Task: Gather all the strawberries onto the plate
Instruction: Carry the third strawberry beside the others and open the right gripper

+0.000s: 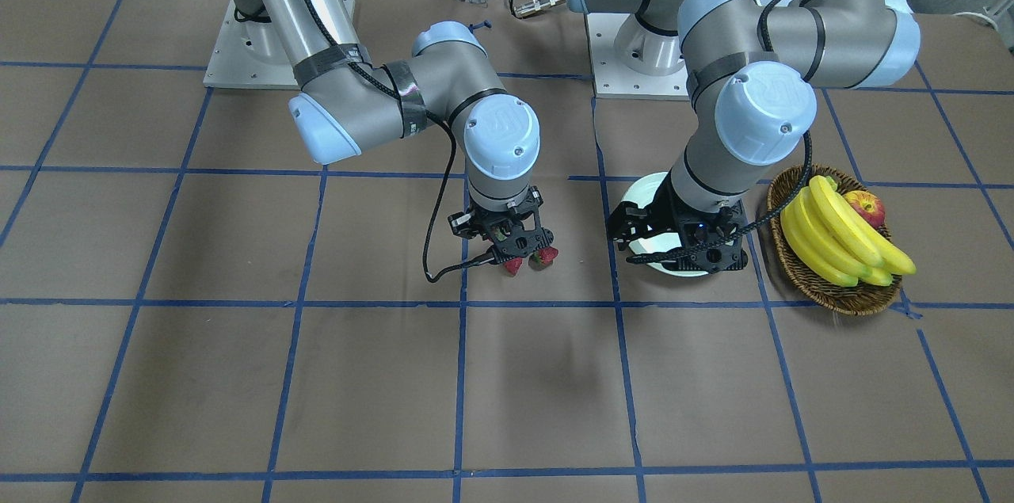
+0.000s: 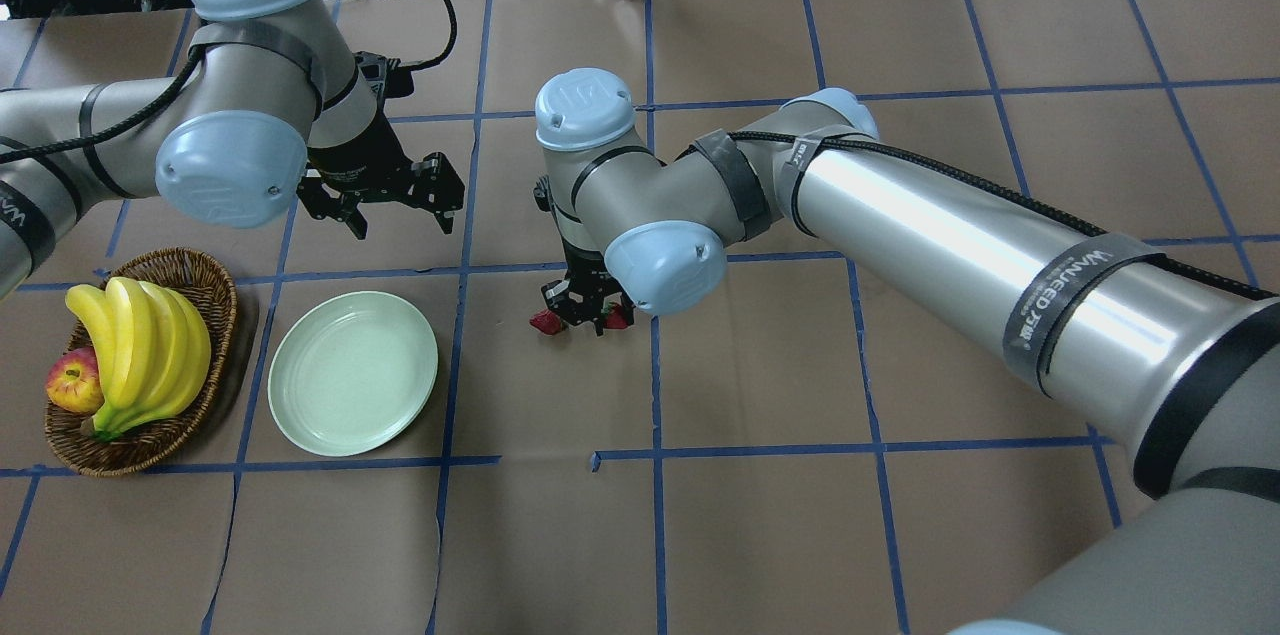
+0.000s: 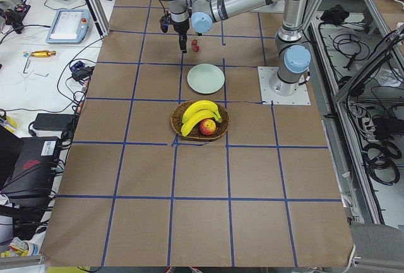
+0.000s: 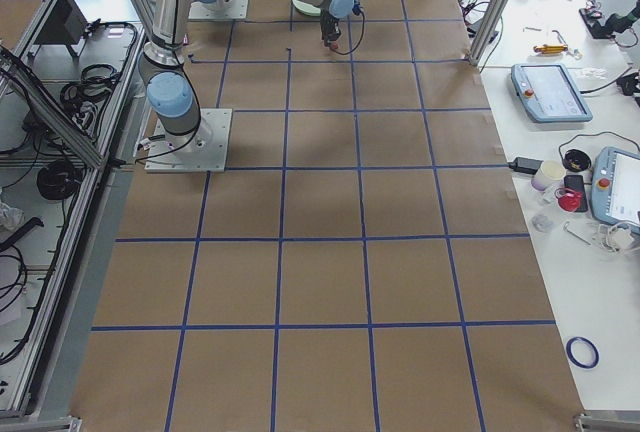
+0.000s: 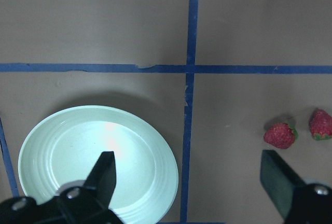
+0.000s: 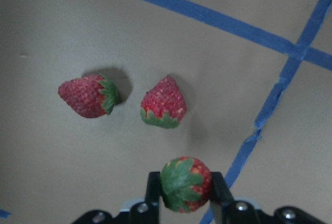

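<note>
My right gripper (image 6: 185, 178) is shut on one strawberry (image 6: 184, 186) and holds it a little above the table. Two more strawberries (image 6: 85, 96) (image 6: 164, 102) lie on the brown paper just beyond it. In the overhead view they show as red spots (image 2: 545, 322) (image 2: 618, 318) on either side of the right gripper (image 2: 583, 312). The pale green plate (image 2: 352, 372) sits empty, left of them. My left gripper (image 5: 185, 154) is open and empty, hovering near the plate's (image 5: 78, 146) far edge, with the two loose strawberries (image 5: 280, 135) (image 5: 320, 124) off to its right.
A brown wicker basket (image 2: 222, 300) with bananas (image 2: 140, 345) and a red-yellow apple (image 2: 72, 383) stands left of the plate. Blue tape lines grid the brown table cover. The left arm's elbow (image 2: 232, 165) hangs well clear of the basket.
</note>
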Robot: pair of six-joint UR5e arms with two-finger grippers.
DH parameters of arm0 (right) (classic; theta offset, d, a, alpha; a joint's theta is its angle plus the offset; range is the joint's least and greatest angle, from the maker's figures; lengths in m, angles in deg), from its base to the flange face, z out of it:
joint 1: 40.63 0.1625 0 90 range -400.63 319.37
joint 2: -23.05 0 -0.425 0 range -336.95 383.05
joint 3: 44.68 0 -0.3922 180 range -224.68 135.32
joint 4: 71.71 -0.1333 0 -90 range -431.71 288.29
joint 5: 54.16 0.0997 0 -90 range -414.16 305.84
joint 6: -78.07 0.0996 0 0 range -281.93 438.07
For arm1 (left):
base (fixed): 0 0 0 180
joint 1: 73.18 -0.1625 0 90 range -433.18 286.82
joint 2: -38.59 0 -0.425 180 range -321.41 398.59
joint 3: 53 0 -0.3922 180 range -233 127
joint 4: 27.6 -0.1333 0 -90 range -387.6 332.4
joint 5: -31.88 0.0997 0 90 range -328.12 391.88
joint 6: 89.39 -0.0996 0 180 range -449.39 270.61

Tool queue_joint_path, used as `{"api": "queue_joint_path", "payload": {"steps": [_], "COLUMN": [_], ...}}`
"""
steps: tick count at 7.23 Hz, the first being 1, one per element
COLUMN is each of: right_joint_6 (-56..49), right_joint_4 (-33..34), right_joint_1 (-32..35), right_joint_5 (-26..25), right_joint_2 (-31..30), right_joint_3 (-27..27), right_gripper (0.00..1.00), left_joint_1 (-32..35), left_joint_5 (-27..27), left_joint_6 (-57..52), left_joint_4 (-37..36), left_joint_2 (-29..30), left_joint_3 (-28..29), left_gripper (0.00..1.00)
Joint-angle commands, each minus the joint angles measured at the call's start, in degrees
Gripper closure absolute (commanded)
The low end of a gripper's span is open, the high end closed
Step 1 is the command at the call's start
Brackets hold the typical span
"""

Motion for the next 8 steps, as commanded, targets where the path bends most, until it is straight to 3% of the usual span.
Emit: {"api": "queue_joint_path", "payload": {"steps": [1, 2, 3, 5, 8], "right_joint_6": [-1.76, -1.94, -2.21, -2.65, -2.74], "right_joint_4": [-1.41, -1.23, -0.97, -0.62, -1.40], "right_joint_1": [0.15, 0.15, 0.06, -0.02, -0.81], "right_joint_5": [0.09, 0.09, 1.48, 1.76, 0.80], "right_joint_2": [0.53, 0.62, 0.79, 0.79, -1.04], "right_joint_3": [1.49, 1.58, 1.50, 1.49, 0.27], "right_gripper": [0.98, 0.87, 0.65, 0.00, 0.00], "left_joint_1": [0.00, 0.00, 0.09, 0.00, 0.00], "left_joint_5": [-0.10, -0.10, -0.10, 0.33, 0.34], "left_joint_6": [0.00, 0.00, 0.00, -0.18, 0.00], "left_joint_4": [0.00, 0.00, 0.00, 0.00, 0.00], "left_joint_2": [0.23, 0.32, 0.40, 0.75, 0.67], "left_joint_3": [-0.01, -0.01, -0.01, 0.08, 0.08], "left_gripper": [0.00, 0.00, 0.00, 0.00, 0.00]}}
